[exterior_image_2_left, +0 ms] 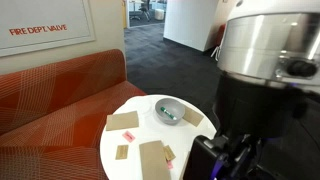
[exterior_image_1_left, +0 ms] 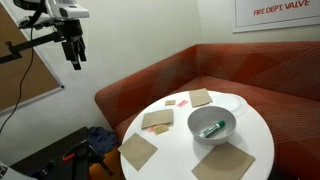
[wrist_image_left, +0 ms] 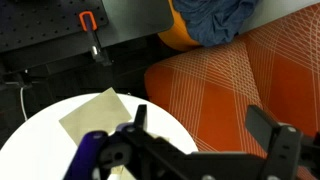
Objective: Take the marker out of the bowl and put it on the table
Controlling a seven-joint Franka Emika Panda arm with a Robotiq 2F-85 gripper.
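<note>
Marker (exterior_image_1_left: 211, 128) lies slanted in the bottom of the bowl (exterior_image_1_left: 193, 119), which sits toward the right of the table (exterior_image_1_left: 180, 142) among napkins (exterior_image_1_left: 138, 150), so bare tabletop for setting it down is close by. Gripper (exterior_image_1_left: 75, 64) hangs high at far left, well apart from the bowl. Its jaws are spread and empty, apparently ready for the reach.

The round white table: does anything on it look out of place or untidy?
Yes. A short green marker pen lies inside the round grey bowl, an odd place for a pen. Brown square paper napkins lie scattered at different angles on the round white table. Nothing looks spilled.
</note>
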